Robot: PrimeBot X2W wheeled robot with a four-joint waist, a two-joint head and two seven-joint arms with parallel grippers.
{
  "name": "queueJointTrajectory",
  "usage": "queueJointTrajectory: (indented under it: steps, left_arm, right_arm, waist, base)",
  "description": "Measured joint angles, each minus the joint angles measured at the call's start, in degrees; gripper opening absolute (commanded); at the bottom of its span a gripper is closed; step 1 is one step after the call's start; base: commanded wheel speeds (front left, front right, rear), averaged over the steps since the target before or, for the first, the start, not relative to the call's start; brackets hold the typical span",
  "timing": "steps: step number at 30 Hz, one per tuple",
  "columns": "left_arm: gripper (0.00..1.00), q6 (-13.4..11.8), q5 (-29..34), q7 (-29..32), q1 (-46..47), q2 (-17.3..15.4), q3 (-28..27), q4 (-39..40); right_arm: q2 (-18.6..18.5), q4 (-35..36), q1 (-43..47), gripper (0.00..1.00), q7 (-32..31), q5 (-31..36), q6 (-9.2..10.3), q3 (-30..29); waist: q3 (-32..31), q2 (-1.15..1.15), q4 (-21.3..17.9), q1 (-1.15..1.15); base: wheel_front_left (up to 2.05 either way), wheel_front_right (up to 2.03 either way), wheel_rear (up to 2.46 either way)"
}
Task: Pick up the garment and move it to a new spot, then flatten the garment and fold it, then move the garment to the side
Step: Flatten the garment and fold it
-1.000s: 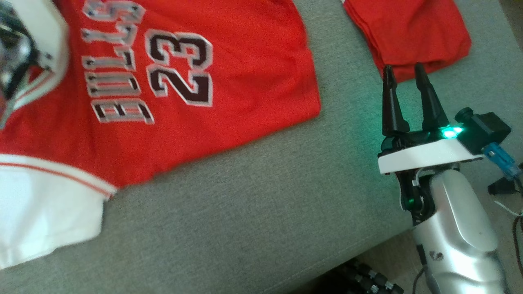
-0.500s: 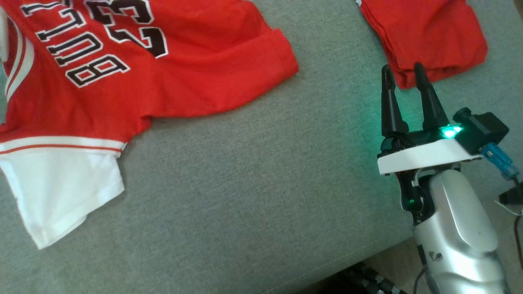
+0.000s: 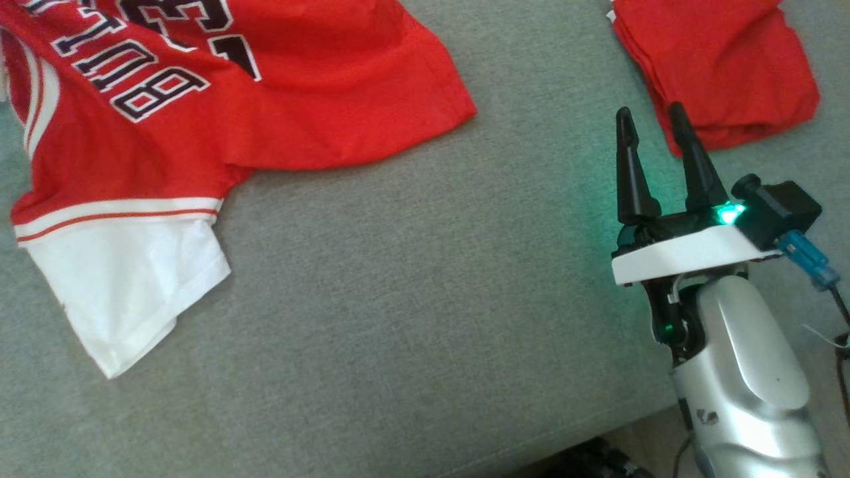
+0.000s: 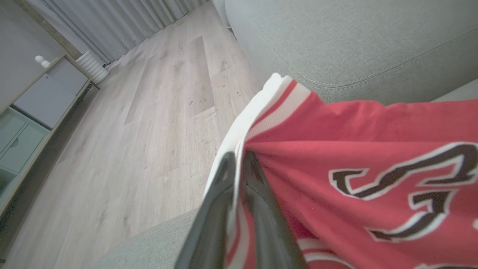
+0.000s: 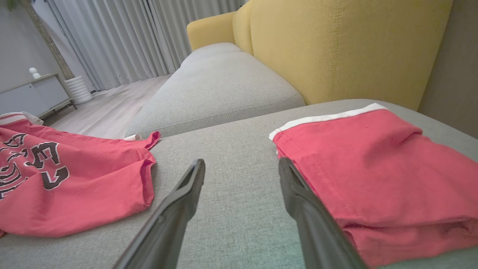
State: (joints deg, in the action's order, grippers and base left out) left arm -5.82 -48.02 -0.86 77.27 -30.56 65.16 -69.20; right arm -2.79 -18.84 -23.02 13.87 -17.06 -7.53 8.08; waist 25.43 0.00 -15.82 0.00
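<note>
Over on the left of the grey fabric sofa cushion [image 3: 412,312], the red basketball jersey [image 3: 299,99] with its black, white-edged lettering lies spread out, lettering up, and its white short sleeve [image 3: 126,285] points down toward the near edge of the seat. Look at the left wrist view: the left gripper [image 4: 239,161] has its two dark fingers pressed close together, pinching the red-and-white striped trim of the jersey [image 4: 317,149] right between them. The cloth fans out beyond the tips, with pale wooden floor [image 4: 130,130] off to one side. Across on the other side, the right gripper [image 3: 649,113] stands well apart from the jersey, a broad stretch of bare cushion between the two. Its jaws are spread wide with nothing in them, tips pointing up the head view, a green light [image 3: 729,214] glowing at the base. From the right wrist camera, the right gripper [image 5: 242,164] looks along the cushion [image 5: 231,123]. The jersey [image 5: 93,183] sits off to the left of the fingers, hem crumpled. A folded red garment with a white band [image 5: 373,168] lies just beside the right-hand finger, whose tip overlaps its edge. Touching or not, I can't tell. Behind it rises a yellow upholstered backrest [image 5: 336,48]
</note>
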Motion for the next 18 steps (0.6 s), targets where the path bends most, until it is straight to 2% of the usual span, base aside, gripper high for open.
queueJointTrajectory:
  steps: [3, 11, 16, 18]
  left_arm:
    - [1.00, 0.9, 0.0, -1.9, 0.0, 0.9, -0.1, -0.2]
    - [1.00, 2.0, -1.9, -11.8, -0.8, 5.1, -2.1, 2.4]
    - [1.00, 2.3, -3.1, -13.4, -4.1, 6.7, -4.4, 6.5]
    - [1.00, 1.9, -3.1, -13.4, -6.8, 7.0, -6.5, 10.9]
  right_arm:
    - [0.0, 0.3, 0.0, 1.00, -0.3, 0.0, 0.00, -0.4]
    - [-0.1, 0.6, 0.3, 1.00, -0.4, 0.5, 0.00, -1.6]
    - [-0.5, 0.9, 0.8, 1.00, -0.8, 0.8, 0.00, -2.0]
    - [-1.0, 1.1, 2.0, 1.00, -0.9, 0.8, 0.00, -2.6]
  waist:
    - [-0.4, 0.00, 0.8, 0.00]
    - [-3.1, 0.00, 4.1, 0.00]
    - [-5.2, 0.00, 6.5, 0.00]
    - [-6.3, 0.00, 8.1, 0.00]
  base:
    - [0.00, 0.00, 0.00]
    - [0.00, 0.00, 0.00]
    - [0.00, 0.00, 0.00]
    - [0.00, 0.00, 0.00]
